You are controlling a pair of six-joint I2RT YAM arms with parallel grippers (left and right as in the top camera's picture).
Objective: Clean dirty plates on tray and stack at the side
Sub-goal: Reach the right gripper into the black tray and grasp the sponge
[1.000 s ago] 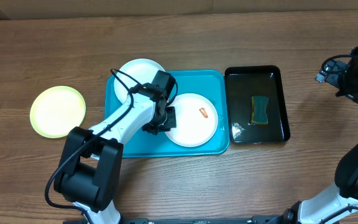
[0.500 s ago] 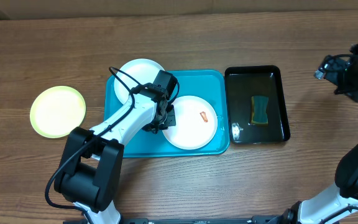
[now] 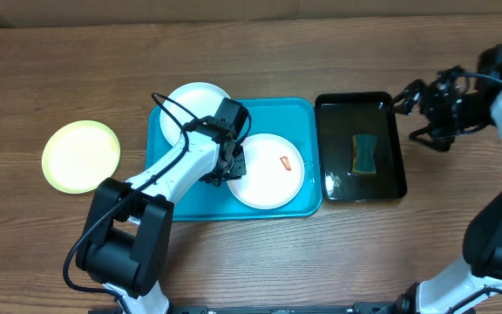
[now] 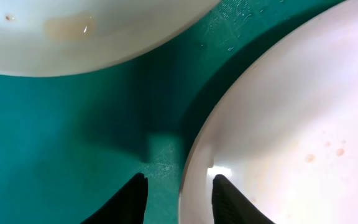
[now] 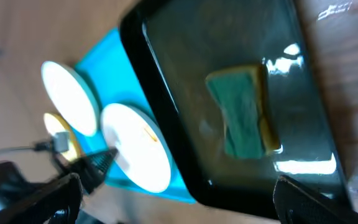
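Observation:
The turquoise tray (image 3: pixel 308 109) holds two white plates. One plate (image 3: pixel 264 179) with an orange smear lies at its middle; the other (image 3: pixel 194 105) overhangs the back-left corner. A yellow-green-rimmed plate (image 3: pixel 81 155) lies on the table to the left. My left gripper (image 3: pixel 230 166) is low at the smeared plate's left rim. In the left wrist view its jaws (image 4: pixel 178 177) stand apart, one finger over the tray (image 4: pixel 73 124), the other over the plate (image 4: pixel 291 112). My right gripper (image 3: pixel 417 113) hangs wide open and empty beside the black basin.
A black basin (image 3: pixel 397 144) right of the tray holds water and a green-and-yellow sponge (image 3: pixel 365 153), also seen in the right wrist view (image 5: pixel 244 112). Bare wooden table lies along the front and back.
My right arm has swung left from the table's right edge to the basin's far corner. My left gripper's jaws have parted at the plate's rim.

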